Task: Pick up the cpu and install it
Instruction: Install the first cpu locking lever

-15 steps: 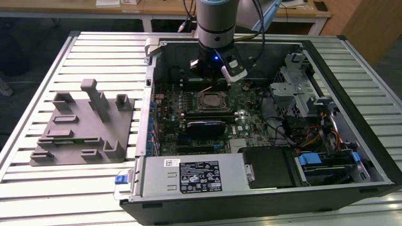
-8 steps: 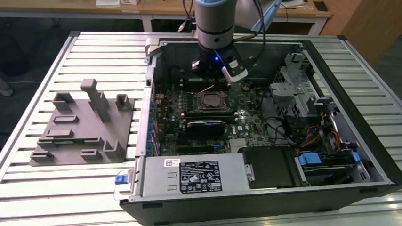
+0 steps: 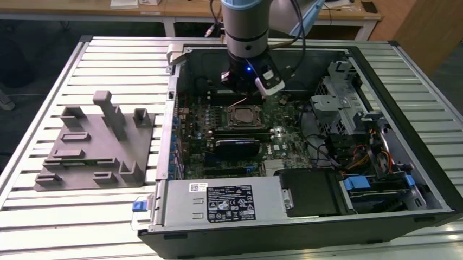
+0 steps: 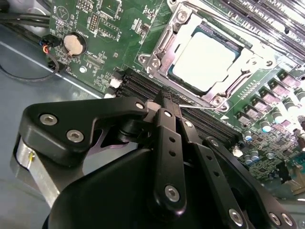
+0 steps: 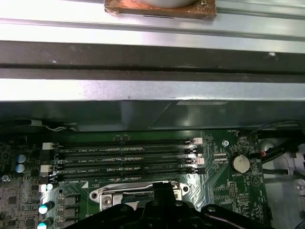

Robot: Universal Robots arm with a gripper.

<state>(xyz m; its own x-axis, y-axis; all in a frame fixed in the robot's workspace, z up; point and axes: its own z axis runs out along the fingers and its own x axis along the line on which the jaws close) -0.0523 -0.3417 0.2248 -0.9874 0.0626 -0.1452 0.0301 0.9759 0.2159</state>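
One open black computer case [image 3: 426, 179] lies on the slatted metal table [image 3: 43, 216], beside one grey plastic fixture block [image 3: 90, 149]. One green motherboard [image 4: 102, 33] carries several black memory slots [image 5: 124, 160]. One square, silvery cpu [image 4: 205, 57] sits in its socket. The gripper [image 4: 167, 98] hangs just beside it, clenched, empty.

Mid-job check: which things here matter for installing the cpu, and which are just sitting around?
Belongs to the job:
- cpu, seated in the socket on the motherboard
- gripper, fingers closed, empty, just beside the socket
- computer case

Just lying about:
- grey fixture block on the table, on the exterior view's left
- coin battery
- memory slots
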